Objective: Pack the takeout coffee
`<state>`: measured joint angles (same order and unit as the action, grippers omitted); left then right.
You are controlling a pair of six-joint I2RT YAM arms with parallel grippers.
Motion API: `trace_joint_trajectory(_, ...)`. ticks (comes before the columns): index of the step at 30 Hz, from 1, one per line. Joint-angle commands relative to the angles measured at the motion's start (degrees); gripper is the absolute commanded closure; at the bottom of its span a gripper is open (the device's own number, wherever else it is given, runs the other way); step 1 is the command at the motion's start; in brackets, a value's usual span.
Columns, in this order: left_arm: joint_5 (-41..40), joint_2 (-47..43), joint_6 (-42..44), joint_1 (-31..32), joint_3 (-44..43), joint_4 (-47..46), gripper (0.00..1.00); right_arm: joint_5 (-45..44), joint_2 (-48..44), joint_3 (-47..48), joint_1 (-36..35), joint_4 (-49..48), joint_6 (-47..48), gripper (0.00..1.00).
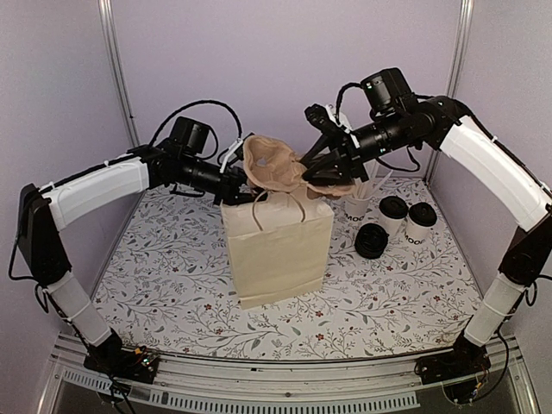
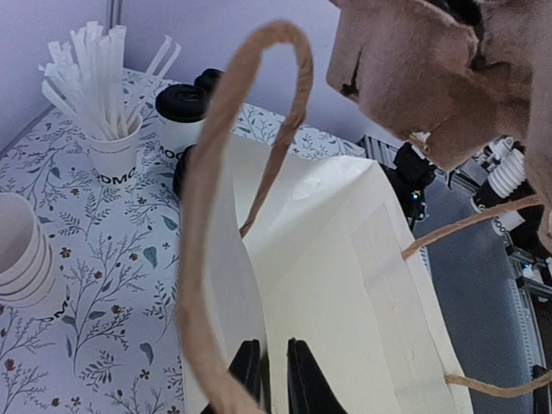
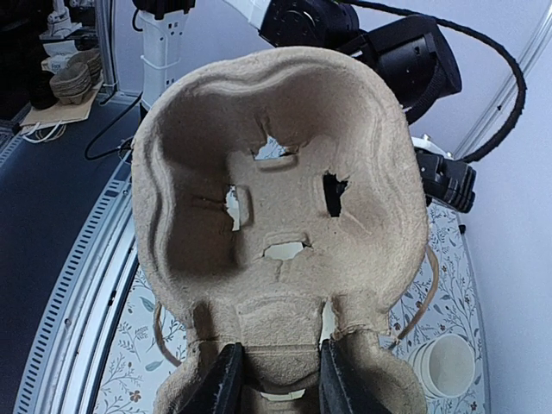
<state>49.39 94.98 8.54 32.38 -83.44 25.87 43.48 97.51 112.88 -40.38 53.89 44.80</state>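
Two takeout coffee cups, white with black lids, stand at the right of the table (image 1: 392,211) (image 1: 422,222); one shows in the left wrist view (image 2: 181,119). A tall cream paper bag (image 1: 278,250) stands in the middle. My left gripper (image 1: 235,185) is at the bag's upper left edge, and its jaws (image 2: 274,373) are part open at the bag's wall (image 2: 345,259). My right gripper (image 1: 323,168) holds a brown pulp cup carrier (image 1: 274,164) tilted above the bag's mouth. Its jaws (image 3: 278,379) grip the carrier's middle rib (image 3: 276,216).
A white cup of straws (image 1: 358,205) (image 2: 110,147) stands behind the coffees. A stack of black lids (image 1: 371,241) lies in front of them. A stack of empty white cups (image 2: 26,259) (image 3: 444,366) sits behind the bag. The bag's loop handle (image 2: 224,172) arches across the left wrist view.
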Motion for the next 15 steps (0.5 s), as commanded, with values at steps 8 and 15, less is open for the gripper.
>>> trace_joint_trajectory(8, 9.7, 2.49, -0.78, 3.36, -3.46, 0.72, 0.88, 2.63, 0.04, 1.43, -6.1, 0.42, -0.5, 0.7)
trace_joint_trajectory(15, 6.19, 2.16, -1.51, 3.47, -2.93, 0.06, 0.51, 4.15, 0.73, -0.02, -7.46, -0.23, -1.27, 0.7)
